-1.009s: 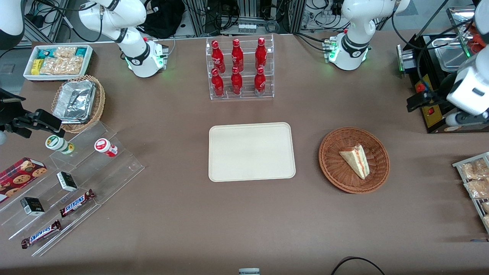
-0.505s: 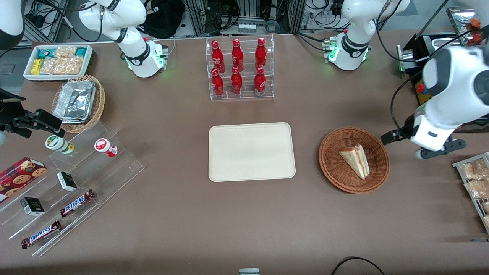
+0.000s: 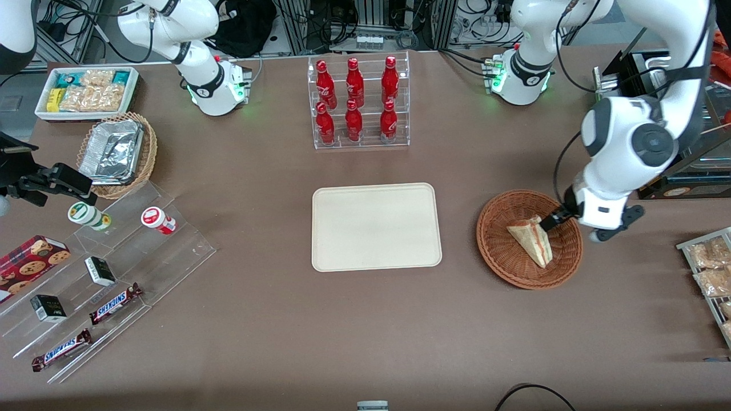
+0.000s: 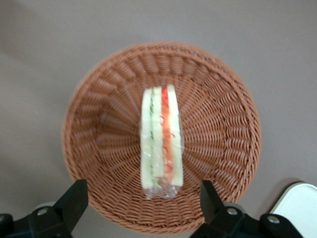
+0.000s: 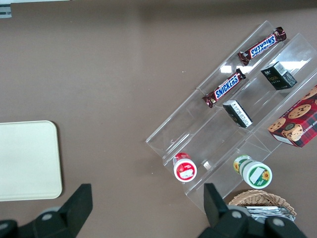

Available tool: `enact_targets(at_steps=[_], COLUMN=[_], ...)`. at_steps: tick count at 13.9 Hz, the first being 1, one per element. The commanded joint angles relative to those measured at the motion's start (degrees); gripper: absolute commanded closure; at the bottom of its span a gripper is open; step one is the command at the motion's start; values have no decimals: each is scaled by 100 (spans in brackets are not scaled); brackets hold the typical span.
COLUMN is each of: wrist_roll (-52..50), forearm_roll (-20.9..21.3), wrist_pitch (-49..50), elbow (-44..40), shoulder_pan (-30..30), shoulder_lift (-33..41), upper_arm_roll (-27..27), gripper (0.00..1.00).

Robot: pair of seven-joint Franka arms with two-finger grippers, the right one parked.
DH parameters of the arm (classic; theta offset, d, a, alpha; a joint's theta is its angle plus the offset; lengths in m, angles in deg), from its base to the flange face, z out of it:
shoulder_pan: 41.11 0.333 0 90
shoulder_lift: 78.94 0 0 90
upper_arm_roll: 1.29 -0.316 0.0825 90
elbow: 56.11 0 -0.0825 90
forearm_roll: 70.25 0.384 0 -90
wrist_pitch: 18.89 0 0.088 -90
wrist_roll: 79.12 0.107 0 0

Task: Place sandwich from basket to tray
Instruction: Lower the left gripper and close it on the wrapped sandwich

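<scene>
The sandwich (image 3: 531,240) (image 4: 161,144), a wrapped white-bread wedge with a red and green filling stripe, lies in the round reddish-brown wicker basket (image 3: 517,275) (image 4: 99,84). The left arm's gripper (image 3: 571,228) (image 4: 142,201) hangs open above the basket. Its fingers (image 4: 74,203) stand wide apart with nothing held, one end of the sandwich showing below the gap between them. The cream tray (image 3: 377,226) (image 4: 301,208) lies flat and bare beside the basket, toward the parked arm's end.
A clear rack of red bottles (image 3: 358,103) stands farther from the front camera than the tray. A black appliance (image 3: 645,171) and a rack of snack packets (image 3: 708,268) sit at the working arm's end. A clear stepped display (image 3: 114,268), a foil-tray basket (image 3: 117,151) and a white snack bin (image 3: 85,91) sit at the parked arm's end.
The left arm has swung in from the working arm's end of the table and come down. Its gripper now hangs over the basket. The sandwich has not moved.
</scene>
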Motion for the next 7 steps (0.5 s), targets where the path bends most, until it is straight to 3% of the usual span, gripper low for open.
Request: enact_targets(at_steps=[1,7], wrist_roll=[-193,-202], forearm_roll=[-6,-6], wrist_pitch=[-313,-990], elbow=[235,271], shoulder_pan=[-56,-65], shoulder_lift=[-175,-729], upper_arm_roll=[-23,-23], gripper=[0,0])
